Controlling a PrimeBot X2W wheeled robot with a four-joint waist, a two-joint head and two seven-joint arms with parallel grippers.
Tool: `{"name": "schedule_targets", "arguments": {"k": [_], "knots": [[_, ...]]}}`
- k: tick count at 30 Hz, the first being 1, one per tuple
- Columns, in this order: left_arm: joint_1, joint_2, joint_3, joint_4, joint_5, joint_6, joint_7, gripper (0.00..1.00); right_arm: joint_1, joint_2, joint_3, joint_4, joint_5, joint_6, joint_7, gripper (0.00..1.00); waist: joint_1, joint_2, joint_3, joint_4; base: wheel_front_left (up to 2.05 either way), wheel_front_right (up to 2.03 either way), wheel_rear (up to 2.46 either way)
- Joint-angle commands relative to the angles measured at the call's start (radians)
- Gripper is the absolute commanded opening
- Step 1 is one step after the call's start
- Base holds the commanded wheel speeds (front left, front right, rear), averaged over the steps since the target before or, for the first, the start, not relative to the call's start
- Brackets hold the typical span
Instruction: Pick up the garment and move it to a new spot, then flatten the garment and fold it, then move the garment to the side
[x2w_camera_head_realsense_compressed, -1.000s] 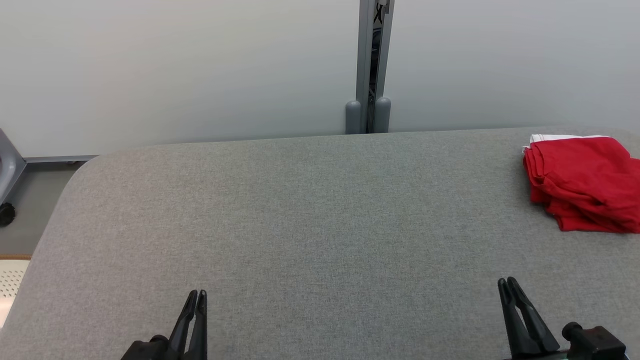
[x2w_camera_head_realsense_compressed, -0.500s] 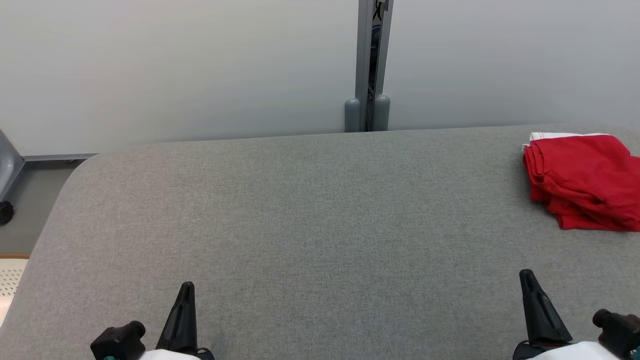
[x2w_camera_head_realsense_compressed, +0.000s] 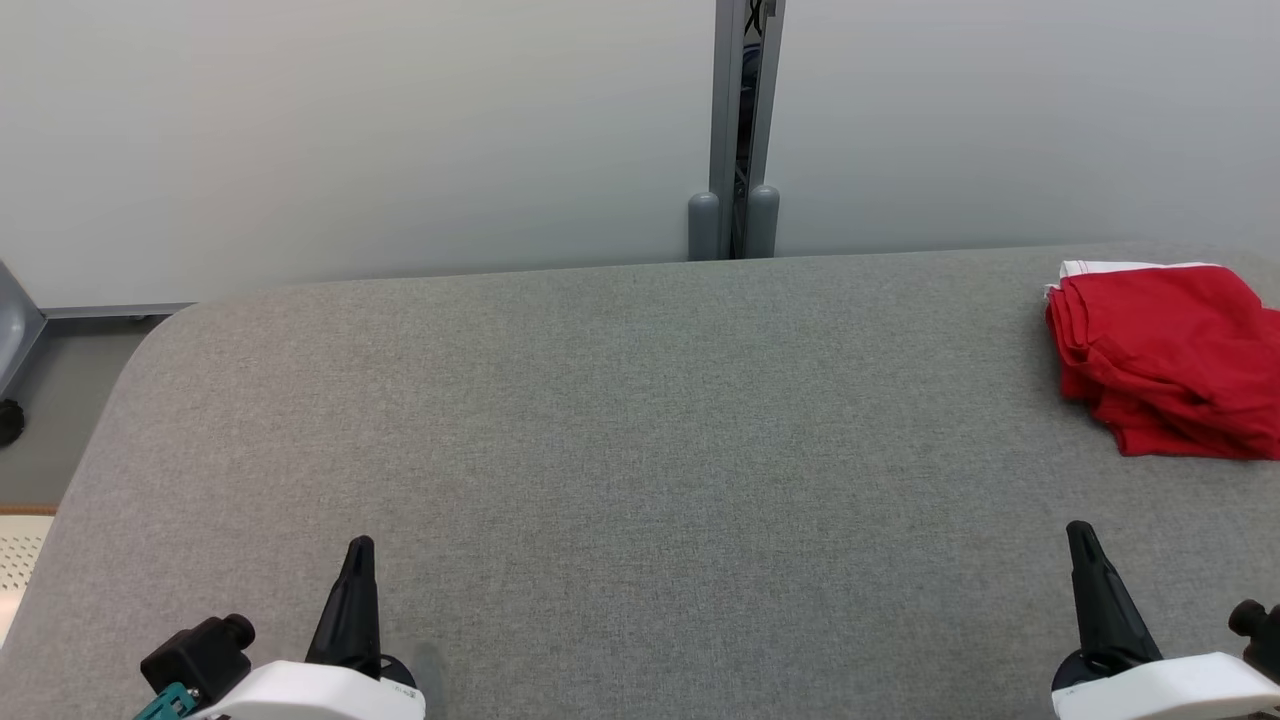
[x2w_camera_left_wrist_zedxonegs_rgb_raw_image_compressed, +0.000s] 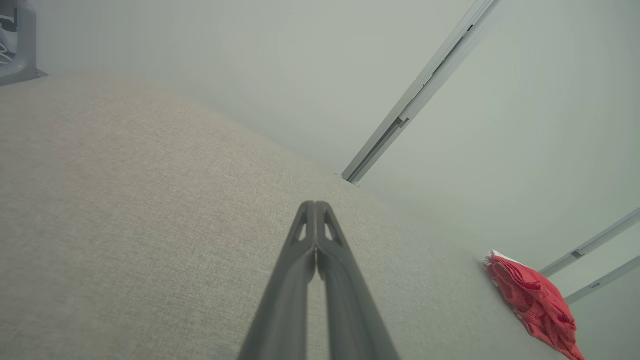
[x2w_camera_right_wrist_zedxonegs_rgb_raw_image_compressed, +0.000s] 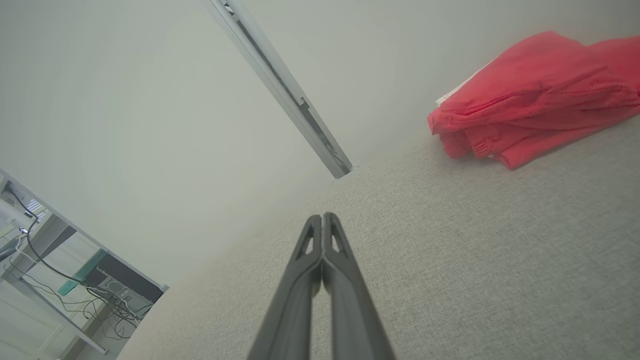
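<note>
The garment is red with a white edge and lies folded in a small stack at the far right of the grey table. It also appears in the left wrist view and the right wrist view. My left gripper is shut and empty near the front edge at the lower left, its fingertips pressed together. My right gripper is shut and empty at the lower right, well in front of the garment, fingertips meeting.
A pale wall with a grey vertical post runs behind the table. The table's rounded left corner drops to the floor, where a grey frame with a caster stands. A desk with cables lies off to the side.
Both grippers have closed from slightly parted to fully shut. Both arms have rolled at the wrist, bringing the white forearms into the head view. The garment has not moved.
</note>
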Motion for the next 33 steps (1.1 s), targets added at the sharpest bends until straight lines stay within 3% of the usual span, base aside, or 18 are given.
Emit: {"name": "schedule_targets", "arguments": {"k": [1,33], "knots": [[-0.038,0.006,0.008,-0.007,-0.037,-0.01,0.005,0.0,-0.028,-0.011,-0.01,-0.007,0.038,0.0,0.01,0.0,0.0,-0.0001,0.001,0.0,0.0,0.0,0.0],[-0.139,0.006,0.049,0.052,-0.428,-0.055,0.093,0.0,-0.106,-0.018,-0.087,0.048,0.429,0.0,0.127,0.0,0.0,-0.0001,0.014,-0.004,0.0,0.0,0.0]]}}
